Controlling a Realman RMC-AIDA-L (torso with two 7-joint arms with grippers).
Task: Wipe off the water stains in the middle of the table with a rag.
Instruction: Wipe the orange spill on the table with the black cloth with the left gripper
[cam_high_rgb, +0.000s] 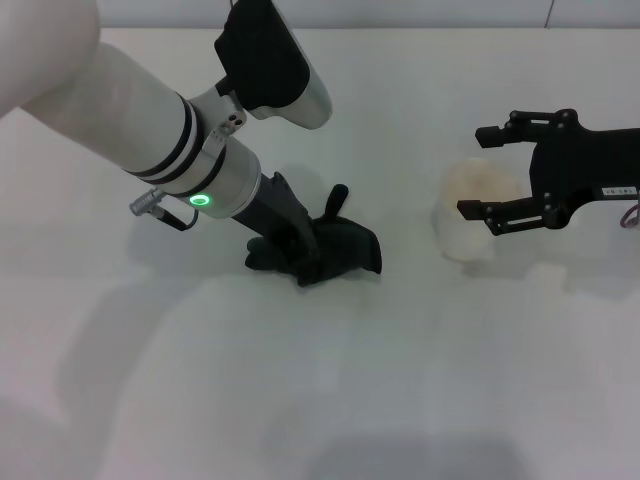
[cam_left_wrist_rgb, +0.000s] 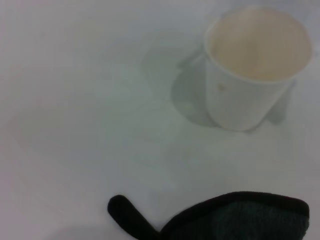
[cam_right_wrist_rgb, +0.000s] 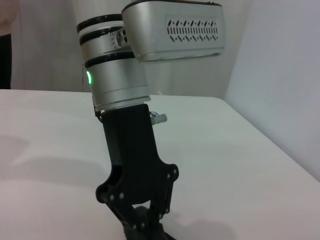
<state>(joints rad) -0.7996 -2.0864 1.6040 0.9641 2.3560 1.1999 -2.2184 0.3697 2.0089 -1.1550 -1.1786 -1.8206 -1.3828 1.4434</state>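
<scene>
The left gripper (cam_high_rgb: 300, 262) is pressing the soft black cloth rag (cam_high_rgb: 345, 250) (narrow tail pointing away from the robot) onto the plain white table (cam_high_rgb: 320, 380), jaws closed on it. The right gripper (cam_high_rgb: 482, 170) is hovering, jaws wide, above a white paper cup (cam_high_rgb: 470, 215).
</scene>
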